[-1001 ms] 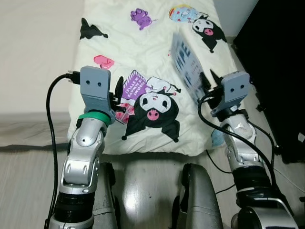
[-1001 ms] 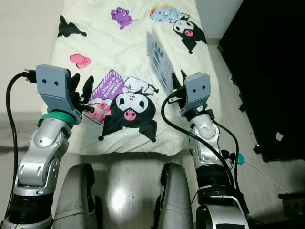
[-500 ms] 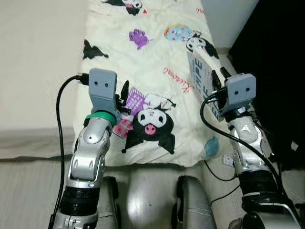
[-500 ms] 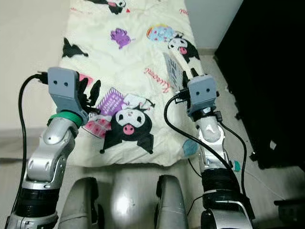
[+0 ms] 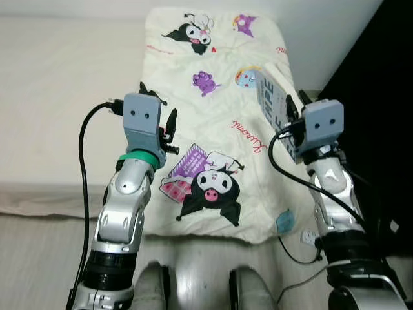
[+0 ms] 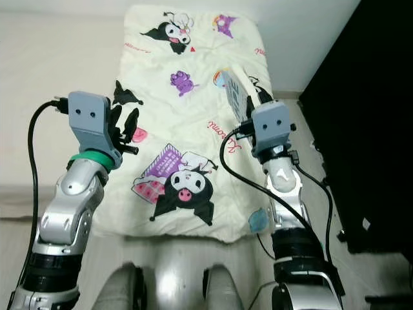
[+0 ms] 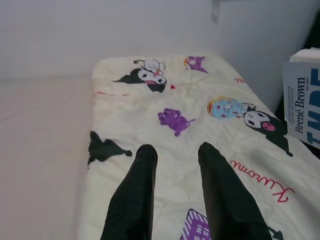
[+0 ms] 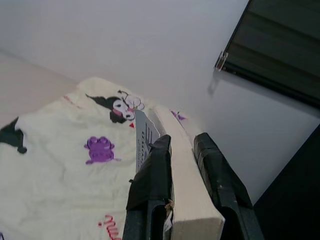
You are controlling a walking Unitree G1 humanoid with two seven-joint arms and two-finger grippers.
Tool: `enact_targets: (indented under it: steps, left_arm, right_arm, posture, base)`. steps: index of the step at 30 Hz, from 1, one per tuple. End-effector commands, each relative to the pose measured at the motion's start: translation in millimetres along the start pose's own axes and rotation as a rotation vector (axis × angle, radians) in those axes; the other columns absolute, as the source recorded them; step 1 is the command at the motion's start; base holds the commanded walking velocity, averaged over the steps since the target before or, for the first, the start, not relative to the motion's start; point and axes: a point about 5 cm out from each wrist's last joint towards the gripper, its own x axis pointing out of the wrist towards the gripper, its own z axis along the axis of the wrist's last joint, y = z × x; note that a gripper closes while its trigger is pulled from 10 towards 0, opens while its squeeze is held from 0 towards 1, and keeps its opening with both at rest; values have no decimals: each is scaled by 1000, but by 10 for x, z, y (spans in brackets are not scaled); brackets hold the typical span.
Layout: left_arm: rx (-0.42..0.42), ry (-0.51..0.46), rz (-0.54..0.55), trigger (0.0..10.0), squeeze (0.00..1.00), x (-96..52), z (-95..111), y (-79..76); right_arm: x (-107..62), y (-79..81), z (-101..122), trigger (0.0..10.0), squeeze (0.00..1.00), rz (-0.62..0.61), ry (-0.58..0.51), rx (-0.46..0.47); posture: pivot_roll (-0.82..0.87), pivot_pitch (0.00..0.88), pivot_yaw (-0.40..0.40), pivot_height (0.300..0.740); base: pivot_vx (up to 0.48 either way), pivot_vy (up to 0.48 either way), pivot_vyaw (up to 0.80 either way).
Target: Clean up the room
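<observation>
Right gripper clamped on a book, one black finger on each side of the cream page block, the white cover with blue lettering pressed under the finger on the cover side. Book held upright on edge above the right-hand border of the blanket, its white cover facing inward, large blue letters across it, front reading "Brené Brown" in the left wrist view. Gray camera block and black cable trailing down the silver forearm behind the grip.

Left gripper released, two black fingers spread with a clear gap, nothing between them, raised above the left side of the blanket near a black cartoon silhouette and a pink shape.

Cream blanket printed with cartoon figures, spread over a beige mattress: a big black-and-white character with a pink nose near the front edge, a purple-and-white striped patch just beside it, a small purple figure further up, another black-and-white character near the far end, red cursive lettering toward the right. White wall beyond the far end. Dark furniture along the right side. Pale floor at the near edge, a thin cable lying by the right leg.
</observation>
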Motion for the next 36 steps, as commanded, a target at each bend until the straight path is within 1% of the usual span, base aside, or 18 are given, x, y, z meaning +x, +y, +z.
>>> enact_targets:
  steps: [1, 6, 11, 24, 34, 36]
  left_arm:
    - [3, 18, -8, 10000, 0, -12, -59, -23]
    - [7, 31, -19, 10000, 0, 10, -91, -39]
    - [6, 40, -59, 10000, 0, 48, -123, -105]
    - [25, 37, -116, 10000, 0, 61, -162, -157]
    - [14, 39, -118, 10000, 0, 55, -194, -171]
    - [13, 40, -118, 10000, 0, 54, -196, -171]
  right_arm:
    - [-26, -40, -26, 10000, 0, -28, 8, 6]
    - [-40, -74, -53, 10000, 0, -71, 25, 41]
    - [-48, -128, -77, 10000, 0, -108, 38, 69]
    - [-102, -78, -137, 10000, 0, -138, 66, 116]
    - [-125, -49, -152, 10000, 0, -135, 70, 125]
    - [-125, -50, -152, 10000, 0, -135, 69, 126]
  posture:
    - [16, 42, 4, 715]
    - [12, 43, 9, 715]
    - [0, 38, 12, 715]
    - [-2, 38, 30, 715]
    - [-1, 43, 32, 715]
    - [-2, 43, 32, 715]
  base:
    - [0, 0, 0]
    - [0, 0, 0]
    - [0, 0, 0]
    - [0, 0, 0]
    - [0, 0, 0]
    - [0, 247, 0]
